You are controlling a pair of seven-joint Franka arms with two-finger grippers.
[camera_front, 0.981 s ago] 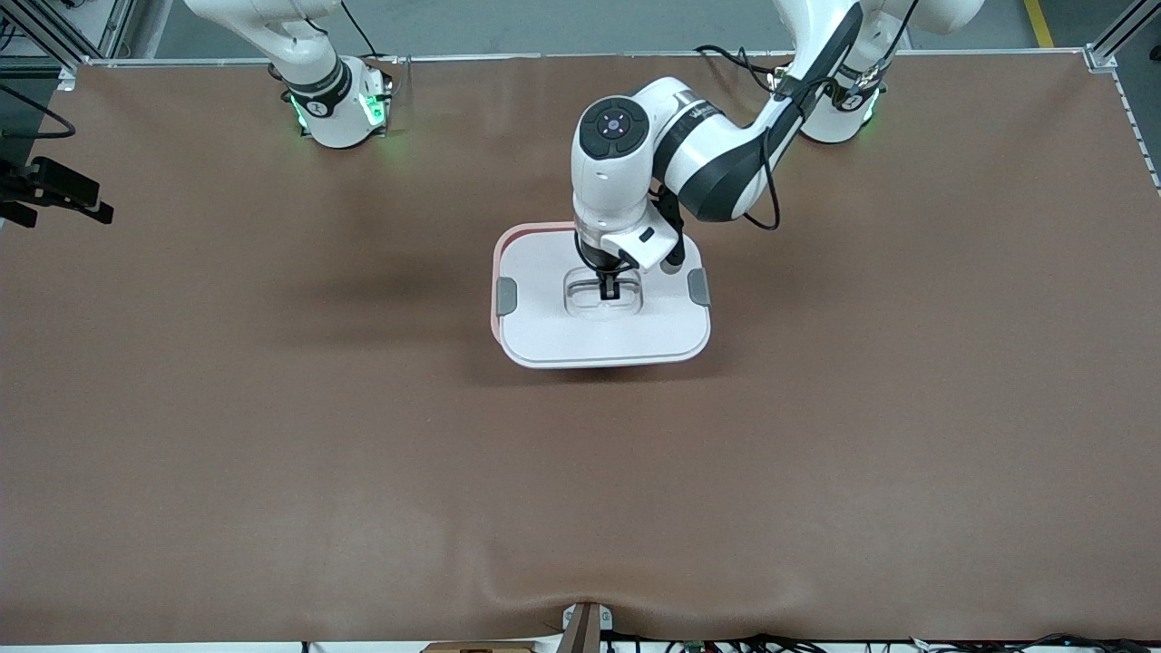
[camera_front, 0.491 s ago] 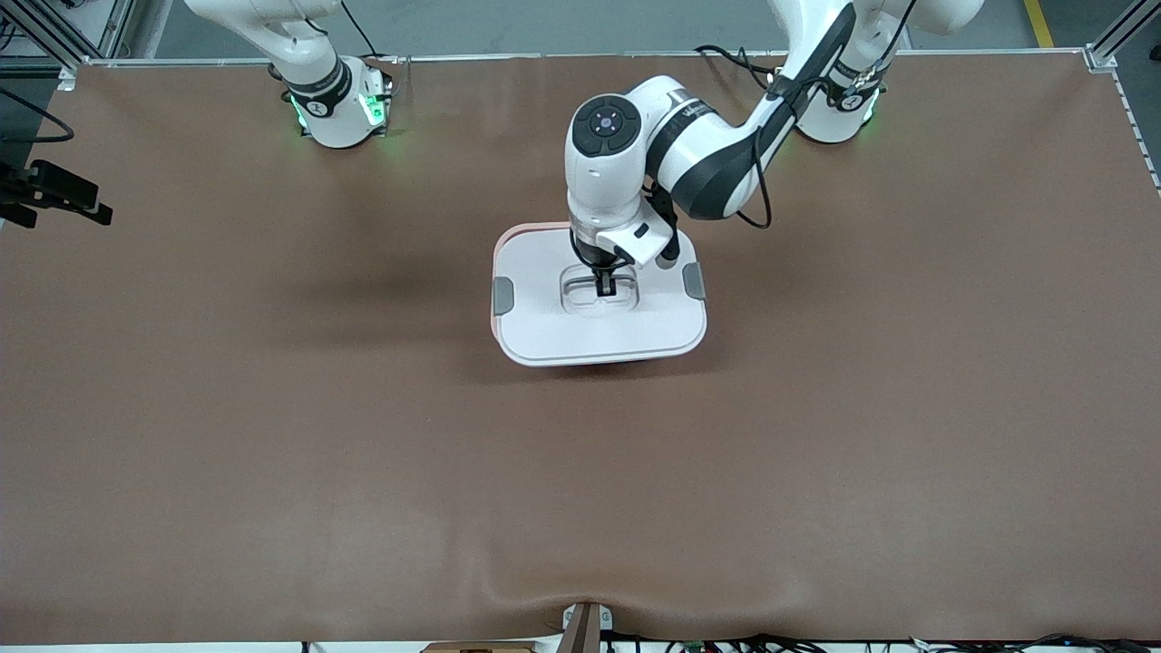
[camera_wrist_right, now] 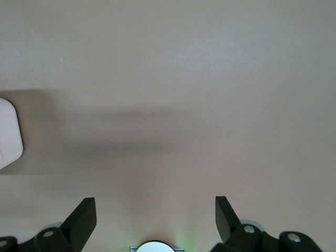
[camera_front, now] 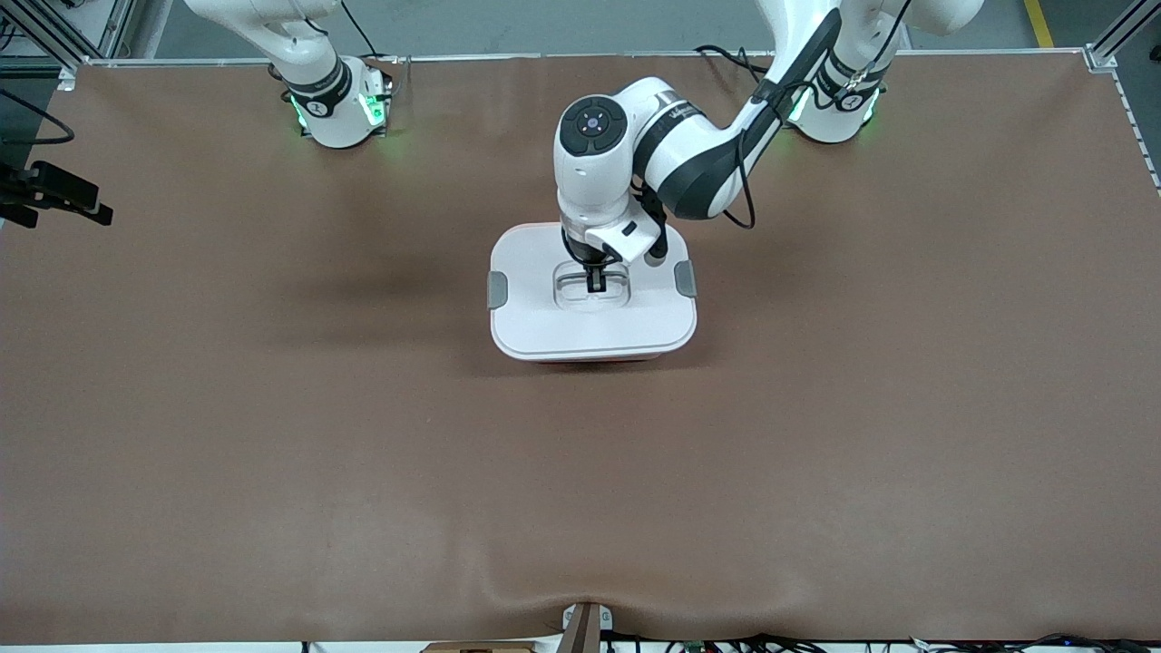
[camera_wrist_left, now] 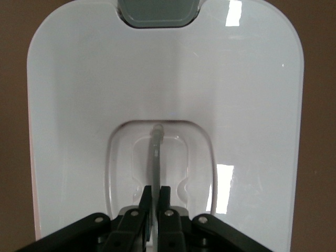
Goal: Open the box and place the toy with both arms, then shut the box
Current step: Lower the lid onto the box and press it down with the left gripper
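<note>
Box point(camera_front: 594, 313) sits mid-bench, its white lid point(camera_wrist_left: 252, 105) on, a grey clip point(camera_front: 497, 289) at each short side and a sliver of pink — probably the tub — under the edge nearest the front camera. Reaching from its base, the left arm bends down over the lid; the left pincer point(camera_front: 594, 283) is clamped on the thin grey handle point(camera_wrist_left: 155, 157) in the lid's hollow. The right pincer point(camera_wrist_right: 156, 216) hangs spread wide over bare bench point(camera_wrist_right: 184, 79), its arm waiting.

High front camera, two close wrist cameras
</note>
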